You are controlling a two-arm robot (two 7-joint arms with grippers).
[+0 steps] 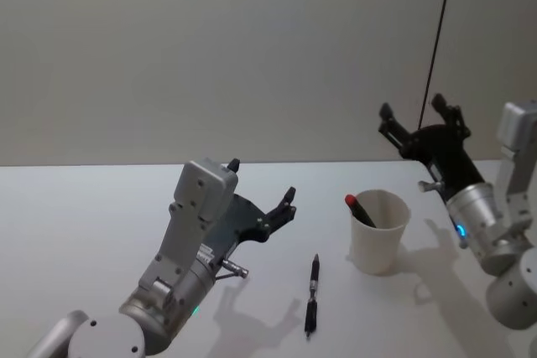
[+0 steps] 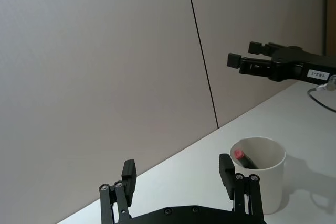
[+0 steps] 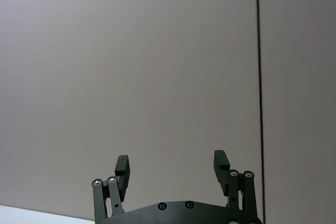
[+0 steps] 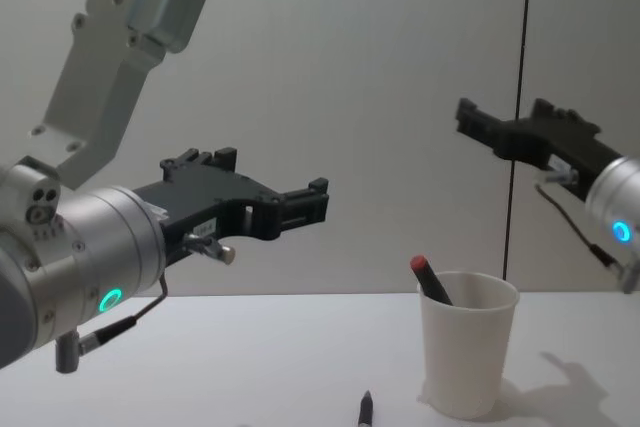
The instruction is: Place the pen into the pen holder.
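Note:
A black pen (image 1: 311, 295) lies flat on the white table, just left of the pen holder (image 1: 379, 230), a white paper cup; the pen's tip (image 4: 366, 409) shows low in the chest view. A red-capped pen (image 1: 359, 210) leans inside the cup (image 2: 273, 192), and its red cap (image 4: 421, 267) pokes above the rim. My left gripper (image 1: 262, 180) hovers open and empty, to the left of the black pen and above the table. My right gripper (image 1: 411, 106) is raised open and empty, above and behind the cup (image 4: 467, 357).
The white table (image 1: 84, 224) runs to a plain grey wall with a thin dark vertical seam (image 1: 436, 48). In the left wrist view my own open fingers (image 2: 226, 165) show, the cup behind the right one, with the right gripper (image 2: 244, 53) farther off. In the right wrist view the fingers (image 3: 122, 163) face the wall.

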